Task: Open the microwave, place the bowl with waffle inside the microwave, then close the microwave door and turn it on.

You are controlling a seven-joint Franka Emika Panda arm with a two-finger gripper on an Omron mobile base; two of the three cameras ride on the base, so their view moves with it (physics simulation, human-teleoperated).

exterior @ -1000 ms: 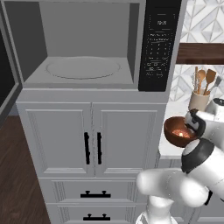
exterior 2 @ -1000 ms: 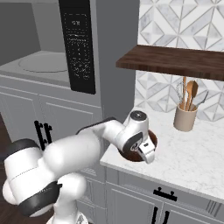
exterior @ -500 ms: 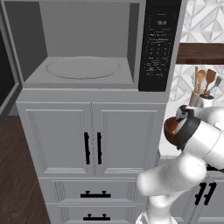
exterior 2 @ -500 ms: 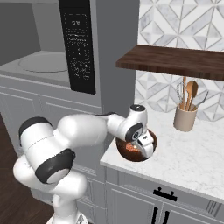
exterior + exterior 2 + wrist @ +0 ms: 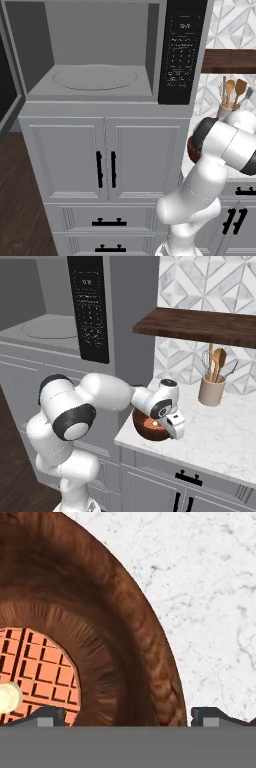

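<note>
The microwave (image 5: 100,55) is sitting with its cavity open. The hand (image 5: 171,423) is hovering right over the bowl (image 5: 150,428) rim, fingers (image 5: 50,716) spread wide either side of the wall, not gripping. The bowl's sitting on the marble bench (image 5: 220,436) near the edge, waffle (image 5: 35,672) inside.

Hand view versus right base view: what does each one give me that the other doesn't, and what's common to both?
Hand view alone: the gripper's fingers straddling the bowl's right wall, one tip inside over the waffle, one outside over the counter, and the waffle's grid with a pale dollop.

Right base view alone: the microwave with its keypad and turntable, the wooden shelf, the utensil crock, and the arm reaching down to the bowl.

Both: the reddish-brown bowl holding the waffle on the marble counter.
</note>
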